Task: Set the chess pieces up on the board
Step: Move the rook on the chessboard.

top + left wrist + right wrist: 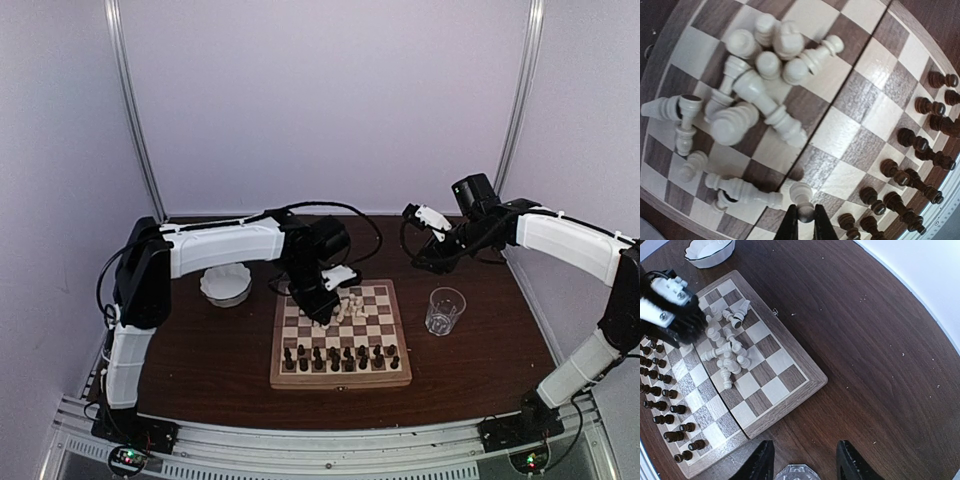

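The board lay flat near the middle of the counter, a little toward its near edge. The dark pieces stood upright in two rows along the board's near edge. The cream pieces lay in a loose heap on the far half of the board. Most of them were toppled on their sides, and several touched or overlapped one another.

The left end effector hung over the board just beside that heap, on the side toward the board's left edge. Its fingers were closed on a cream pawn, which stood upright and a little apart from the heap. Whether the pawn's base touched the board could not be told.

The right end effector hung above the far right part of the counter, well away from the board. Its fingers were spread wide and gripped nothing.

A clear glass stood upright on the counter near the board's right edge, not touching it. A white bowl sat on the counter off the board's far left corner.
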You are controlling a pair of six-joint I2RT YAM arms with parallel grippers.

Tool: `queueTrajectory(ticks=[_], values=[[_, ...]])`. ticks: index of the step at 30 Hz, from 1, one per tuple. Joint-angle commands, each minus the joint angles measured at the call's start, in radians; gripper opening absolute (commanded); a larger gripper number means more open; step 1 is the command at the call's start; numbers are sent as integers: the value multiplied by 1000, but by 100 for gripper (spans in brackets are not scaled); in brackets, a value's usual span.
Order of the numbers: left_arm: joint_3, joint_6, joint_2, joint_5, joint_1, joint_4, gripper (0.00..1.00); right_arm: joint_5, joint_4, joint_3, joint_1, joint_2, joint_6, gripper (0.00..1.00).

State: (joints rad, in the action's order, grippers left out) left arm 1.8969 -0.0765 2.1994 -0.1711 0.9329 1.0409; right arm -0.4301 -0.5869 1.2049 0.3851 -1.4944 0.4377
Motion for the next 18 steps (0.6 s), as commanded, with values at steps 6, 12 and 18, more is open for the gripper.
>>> queueTrajectory(ticks=[6,12,18], values=[[92,-3,75,5,-39,-39,3,-10,12,-11,-14,0,-8,44],[99,-12,86,32,-39,-32,21,-11,12,-11,-15,5,-9,45],[97,-18,22,30,-39,-27,32,13,-32,34,-22,22,-7,45]])
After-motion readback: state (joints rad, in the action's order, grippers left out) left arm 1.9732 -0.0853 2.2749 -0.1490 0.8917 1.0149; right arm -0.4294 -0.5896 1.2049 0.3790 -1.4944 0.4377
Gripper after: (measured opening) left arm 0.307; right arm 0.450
